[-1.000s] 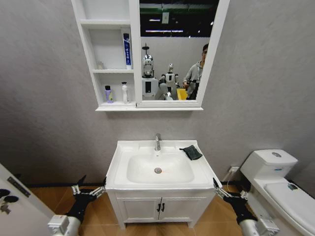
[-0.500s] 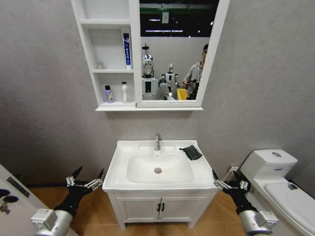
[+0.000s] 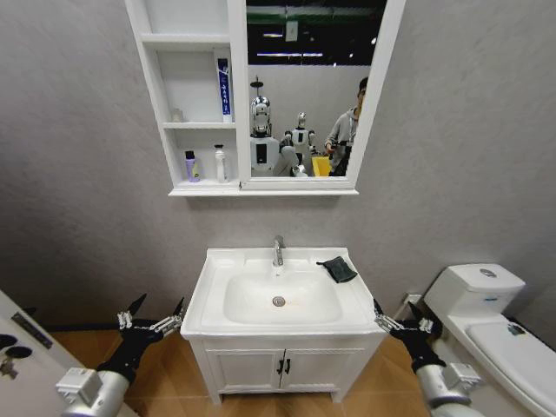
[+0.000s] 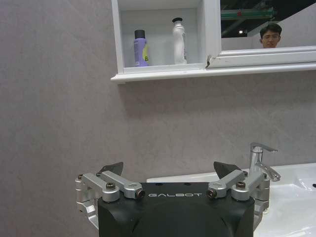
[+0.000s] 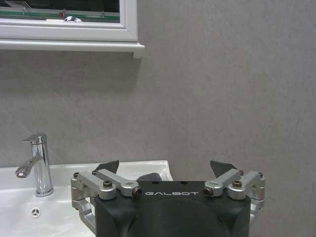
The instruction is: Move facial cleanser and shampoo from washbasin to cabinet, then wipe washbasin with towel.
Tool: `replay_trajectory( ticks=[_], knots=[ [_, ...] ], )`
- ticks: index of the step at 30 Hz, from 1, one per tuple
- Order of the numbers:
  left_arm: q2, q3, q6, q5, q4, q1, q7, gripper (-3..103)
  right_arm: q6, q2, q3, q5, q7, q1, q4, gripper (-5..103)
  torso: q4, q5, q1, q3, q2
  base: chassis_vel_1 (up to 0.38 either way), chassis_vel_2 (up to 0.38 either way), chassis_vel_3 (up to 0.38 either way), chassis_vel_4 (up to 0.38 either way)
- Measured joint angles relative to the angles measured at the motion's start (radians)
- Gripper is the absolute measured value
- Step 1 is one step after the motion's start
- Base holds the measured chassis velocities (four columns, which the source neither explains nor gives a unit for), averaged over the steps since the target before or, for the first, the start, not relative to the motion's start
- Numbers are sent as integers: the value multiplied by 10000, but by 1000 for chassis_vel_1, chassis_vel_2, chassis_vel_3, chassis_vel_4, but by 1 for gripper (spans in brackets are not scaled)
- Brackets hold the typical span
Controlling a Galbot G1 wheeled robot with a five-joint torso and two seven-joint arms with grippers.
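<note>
The white washbasin (image 3: 217, 269) with its chrome tap (image 3: 278, 250) stands ahead of me. On its right rear corner lies the dark folded towel (image 3: 340, 269), a bit of which shows as the towel (image 5: 148, 177) past my right gripper. On the lowest shelf of the cabinet (image 3: 165, 87) stand a purple black-capped bottle (image 3: 189, 166) and a white bottle (image 3: 221, 164); which is the facial cleanser and which the shampoo I cannot tell. My left gripper (image 3: 159, 306) hangs open low beside the basin's left front corner. My right gripper (image 3: 395, 308) is open by the right front corner.
A white toilet (image 3: 482, 295) stands close on the right. The two-door floor vanity (image 3: 282, 365) sits under the basin. A door edge (image 3: 17, 347) is at lower left. A blue tube (image 3: 224, 87) leans on the middle shelf beside the mirror (image 3: 304, 52).
My left gripper has risen a little beside the vanity. The towel and bottles have not moved.
</note>
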Motion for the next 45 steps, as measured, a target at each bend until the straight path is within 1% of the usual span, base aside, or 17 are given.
replay_trajectory(
  ticks=[10,15,18,20,21,23,24,26,27,30,33,34,36,37,41,42,45],
  knots=[
    [2,10,0,1,11,-6,-8,100,-58,-2,33,69,23,-83,96,100,-1,-1,-3,-1,1,-47,45,50,-52],
    [3,13,0,2,14,-7,-12,100,-341,-94,25,-19,339,98,88,100,0,2,0,0,0,-162,161,167,-169],
    [4,16,0,3,18,-8,-14,100,-767,-229,15,-51,644,376,-22,100,0,1,7,2,-4,-180,149,179,-167],
    [6,17,0,3,21,-9,-17,100,-1631,-594,41,385,878,780,-21,100,3,2,20,6,-9,-107,93,52,-76],
    [6,17,0,3,21,-9,-17,100,-1631,-594,41,385,878,780,-21,100,3,2,20,6,-9,-84,93,8,-7],
    [6,18,-1,3,22,-8,-16,100,-2764,-1137,54,1253,1098,1589,-222,100,-8,-2,2,0,-4,-29,26,4,-2],
    [6,18,-1,3,22,-8,-16,100,-2764,-1137,54,1253,1098,1589,-222,100,-8,-2,2,0,-4,0,0,0,0],
    [5,19,-2,3,23,-5,-16,100,-3828,-1673,37,2228,1112,2506,-679,100,2,0,-6,-1,1,52,-26,-63,18],
    [5,19,-2,3,23,-5,-16,100,-3828,-1673,37,2228,1112,2506,-679,100,2,0,-6,-1,1,79,-42,-53,43],
    [3,18,-4,3,25,-3,-17,100,-5242,-2535,-277,3785,807,3896,-1869,100,3,1,-9,-2,4,39,-16,-23,34],
    [3,18,-5,4,24,-6,-16,100,-5592,-2787,-475,4067,640,4323,-2335,100,2,2,-7,-1,3,0,0,0,0],
    [4,19,-5,4,24,-8,-15,100,-5967,-3108,-886,4296,466,5017,-2991,100,-3,2,-3,-1,2,0,0,0,0],
    [4,20,-5,3,25,-8,-13,100,-6227,-3408,-1635,4362,259,6082,-3816,100,-2,2,3,2,-1,0,0,0,0],
    [4,20,-5,3,25,-8,-13,100,-6227,-3408,-1635,4362,259,6082,-3816,100,-2,2,3,2,-1,0,0,0,0],
    [4,19,-5,4,25,-8,-14,100,-6429,-3603,-3204,4274,-83,7865,-5262,100,3,1,2,2,-1,0,0,0,0],
    [4,19,-5,4,25,-8,-14,100,-6429,-3603,-3204,4274,-83,7865,-5262,100,3,1,2,2,-1,0,0,0,0],
    [3,20,-5,3,25,-9,-13,100,-6473,-3412,-4326,4118,-139,8888,-6221,100,-2,-1,1,1,-1,0,0,0,0]
  ],
)
